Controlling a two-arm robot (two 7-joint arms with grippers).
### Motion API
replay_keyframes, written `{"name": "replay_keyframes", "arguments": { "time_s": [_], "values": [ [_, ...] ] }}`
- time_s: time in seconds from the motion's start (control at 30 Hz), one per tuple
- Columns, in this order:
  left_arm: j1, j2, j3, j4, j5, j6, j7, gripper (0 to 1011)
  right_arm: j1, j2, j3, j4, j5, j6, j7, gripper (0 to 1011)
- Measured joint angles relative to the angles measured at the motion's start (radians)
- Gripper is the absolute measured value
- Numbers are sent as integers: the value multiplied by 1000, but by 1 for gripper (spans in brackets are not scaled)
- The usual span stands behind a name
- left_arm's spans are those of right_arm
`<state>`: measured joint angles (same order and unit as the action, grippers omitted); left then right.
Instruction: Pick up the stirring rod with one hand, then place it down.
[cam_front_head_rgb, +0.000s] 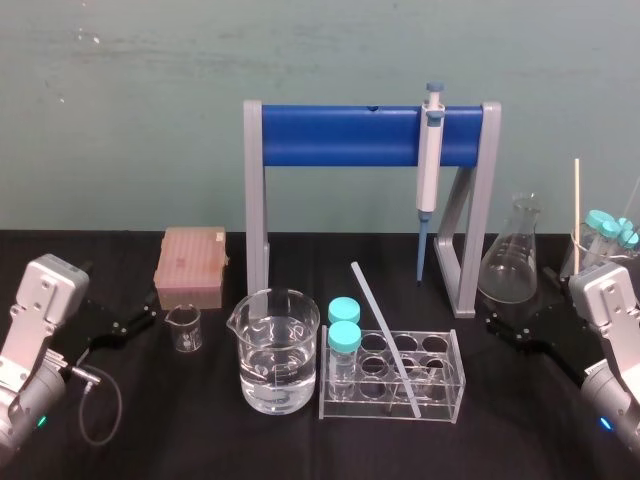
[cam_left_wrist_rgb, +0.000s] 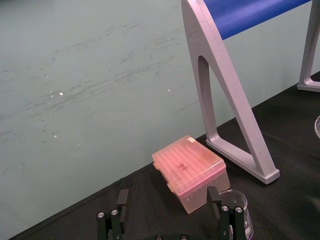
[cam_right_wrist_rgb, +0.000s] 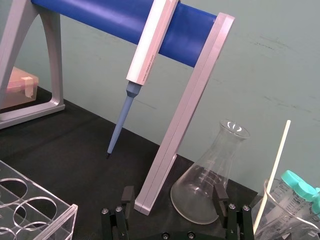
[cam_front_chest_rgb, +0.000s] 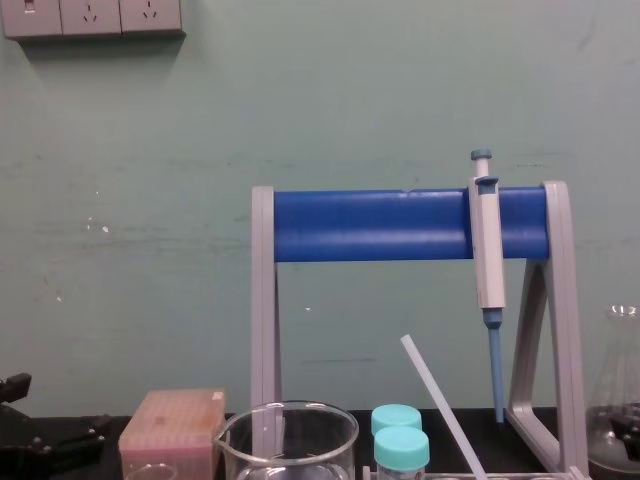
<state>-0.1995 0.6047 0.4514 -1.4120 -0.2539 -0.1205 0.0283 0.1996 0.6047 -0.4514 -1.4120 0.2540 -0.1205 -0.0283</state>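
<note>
Head view shows me the whole stirring rod (cam_front_head_rgb: 385, 338), chest view crops its foot; left end effector (cam_left_wrist_rgb: 168, 197) and right end effector (cam_right_wrist_rgb: 173, 194) gape empty.

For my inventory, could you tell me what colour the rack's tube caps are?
The tube caps are teal, clearest in the head view.

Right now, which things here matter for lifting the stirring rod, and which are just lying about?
For the job: stirring rod, leaning in the test-tube rack; left gripper and right gripper, both open.

Lying about: pipette on its stand, large beaker, small beaker, capped tubes, pink tip box, conical flask.
</note>
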Motion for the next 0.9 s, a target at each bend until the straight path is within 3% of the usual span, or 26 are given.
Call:
{"name": "replay_keyframes", "arguments": {
  "time_s": [0.9],
  "values": [
    [0,0,0,0,0,0,0,1000,0,0,0,0,0,0,0,1003]
  ]
}}
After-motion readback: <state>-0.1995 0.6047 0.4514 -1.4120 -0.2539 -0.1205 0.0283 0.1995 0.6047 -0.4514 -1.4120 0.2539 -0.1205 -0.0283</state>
